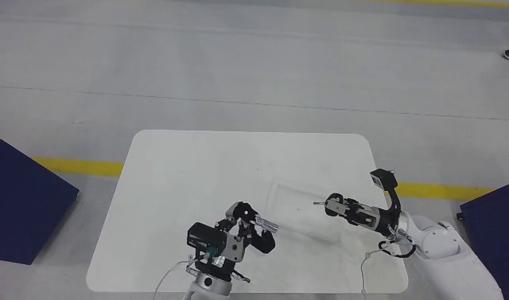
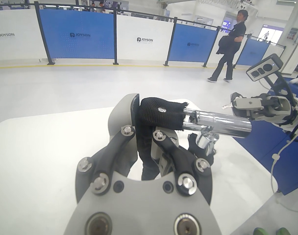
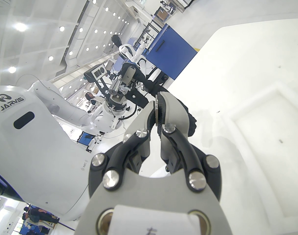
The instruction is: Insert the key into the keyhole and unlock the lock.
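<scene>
Left wrist view: the left gripper is clamped on the black-sleeved end of the lock. Its chrome body points toward the right gripper, which pinches the key. Key and lock are apart, above the table.

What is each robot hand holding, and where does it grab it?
Left gripper: shiny silver metal lock, clamped on its black fabric-wrapped end. Right gripper: small silver metal key, pinched by its head.

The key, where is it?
In the top view the key sits pinched in the right gripper over the table's right side, pointing toward the lock in the left gripper.
</scene>
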Tool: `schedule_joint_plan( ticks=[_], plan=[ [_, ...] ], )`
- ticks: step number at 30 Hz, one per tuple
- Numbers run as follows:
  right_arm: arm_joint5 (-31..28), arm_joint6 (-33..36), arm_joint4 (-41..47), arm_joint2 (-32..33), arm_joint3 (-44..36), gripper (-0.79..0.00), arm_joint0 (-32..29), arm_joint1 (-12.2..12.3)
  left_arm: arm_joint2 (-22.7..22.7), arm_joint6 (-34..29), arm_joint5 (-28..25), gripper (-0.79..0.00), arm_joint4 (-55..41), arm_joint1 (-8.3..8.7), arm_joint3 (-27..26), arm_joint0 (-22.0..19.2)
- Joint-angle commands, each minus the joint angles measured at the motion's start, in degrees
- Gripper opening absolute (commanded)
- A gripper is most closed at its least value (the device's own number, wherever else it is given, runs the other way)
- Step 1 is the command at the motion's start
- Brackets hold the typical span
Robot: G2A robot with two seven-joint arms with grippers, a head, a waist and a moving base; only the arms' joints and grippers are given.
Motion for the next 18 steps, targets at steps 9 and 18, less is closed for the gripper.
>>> schedule_joint_plan(
  ticks=[9, 18],
  plan=[
    [0.00, 0.00, 0.00, 0.00, 0.00, -0.785, 0.00, 0.00, -0.15, 0.75, 0.50, -0.785, -4.21, -0.72, 0.28, 0.03],
    [0.00, 0.00, 0.00, 0.00, 0.00, -0.785, 0.00, 0.00, -0.50, 0.64, 2.05, -0.785, -3.92, -0.83, 0.37, 0.16]
  ],
)
